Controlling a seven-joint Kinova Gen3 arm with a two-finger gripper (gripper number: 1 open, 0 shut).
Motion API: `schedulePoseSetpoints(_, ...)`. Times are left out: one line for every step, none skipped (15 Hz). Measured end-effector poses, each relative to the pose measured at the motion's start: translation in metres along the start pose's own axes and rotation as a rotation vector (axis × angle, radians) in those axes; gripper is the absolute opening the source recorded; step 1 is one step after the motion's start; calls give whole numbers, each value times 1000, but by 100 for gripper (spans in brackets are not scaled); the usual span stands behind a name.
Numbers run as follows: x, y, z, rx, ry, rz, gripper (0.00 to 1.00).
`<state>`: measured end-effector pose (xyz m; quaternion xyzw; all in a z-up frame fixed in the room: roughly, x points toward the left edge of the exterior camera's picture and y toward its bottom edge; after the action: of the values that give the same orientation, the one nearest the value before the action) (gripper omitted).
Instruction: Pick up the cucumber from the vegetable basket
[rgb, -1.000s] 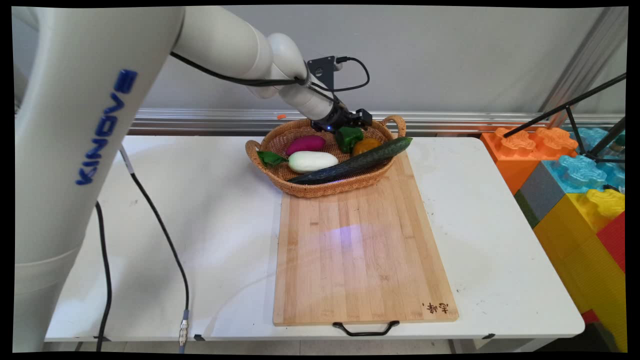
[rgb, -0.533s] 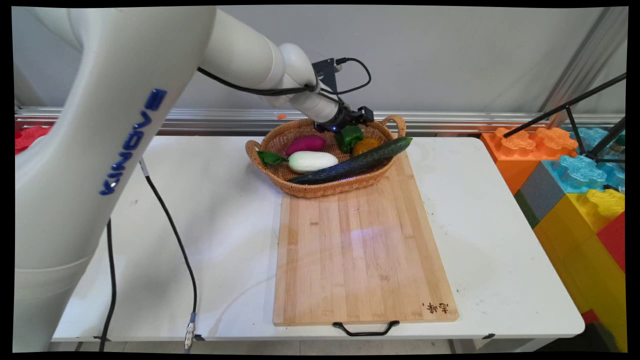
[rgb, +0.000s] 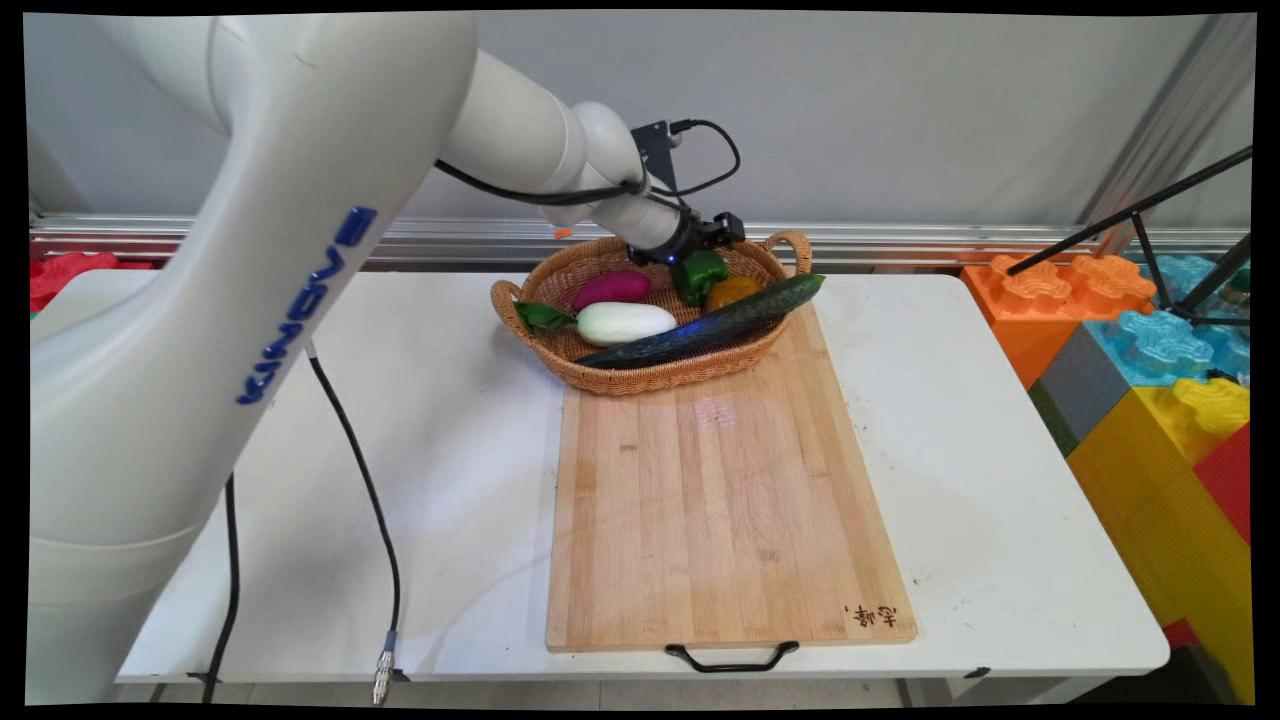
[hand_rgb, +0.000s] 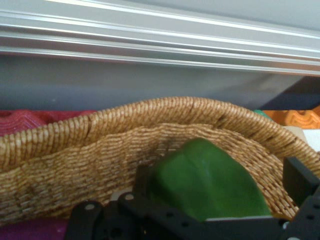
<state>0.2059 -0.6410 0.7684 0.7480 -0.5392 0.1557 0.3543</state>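
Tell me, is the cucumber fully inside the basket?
No. The cucumber lies across the basket, and its right end sticks out over the rim.

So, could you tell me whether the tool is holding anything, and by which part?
The tool sits astride the green pepper in the basket, but whether it actually grips the pepper cannot be told.

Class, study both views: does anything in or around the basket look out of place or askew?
The cucumber is too long for the basket: it lies slantwise, its tip poking past the right rim over the cutting board.
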Motion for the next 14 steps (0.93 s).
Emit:
schedulePoseSetpoints(-1,0,1,5,2,-1,100)
schedulePoseSetpoints(-2,-1,3,10,4,-2,100)
schedulePoseSetpoints(-4,-1,4,15,6,-1,100)
schedulePoseSetpoints(-5,-1,5,20,7,0,100)
schedulePoseSetpoints(-7,-1,6,25,7,2,100)
schedulePoseSetpoints(-7,-2,7,29,7,4,100)
schedulePoseSetpoints(-8,-2,7,33,7,7,100)
schedulePoseSetpoints(-9,-3,7,39,7,14,100)
schedulePoseSetpoints(-9,-3,7,44,7,20,100)
schedulePoseSetpoints(-10,-4,7,49,7,26,100)
schedulePoseSetpoints(-10,-5,6,54,7,32,100)
schedulePoseSetpoints(-11,-5,6,60,7,41,100)
schedulePoseSetpoints(-11,-6,5,66,6,50,0)
schedulePoseSetpoints(-11,-7,4,71,6,60,0)
